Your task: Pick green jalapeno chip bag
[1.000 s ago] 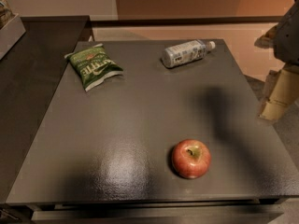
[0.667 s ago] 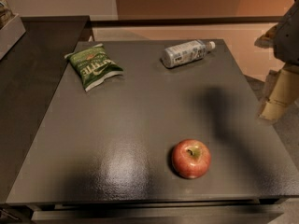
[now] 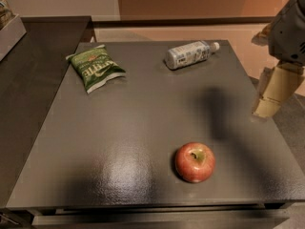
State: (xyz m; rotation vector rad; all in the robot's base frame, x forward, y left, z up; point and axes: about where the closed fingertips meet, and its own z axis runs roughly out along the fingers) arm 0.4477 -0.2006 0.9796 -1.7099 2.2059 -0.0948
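Note:
The green jalapeno chip bag (image 3: 95, 67) lies flat at the far left of the dark table (image 3: 124, 128); it is dark green with white lettering and pale crimped ends. My gripper (image 3: 269, 98) hangs at the right edge of the view, just beyond the table's right side and above the floor. It is far from the bag and holds nothing that I can see.
A clear plastic bottle with a white label (image 3: 189, 54) lies on its side at the far right of the table. A red apple (image 3: 195, 161) stands near the front edge. A dark counter (image 3: 33, 56) adjoins the table on the left.

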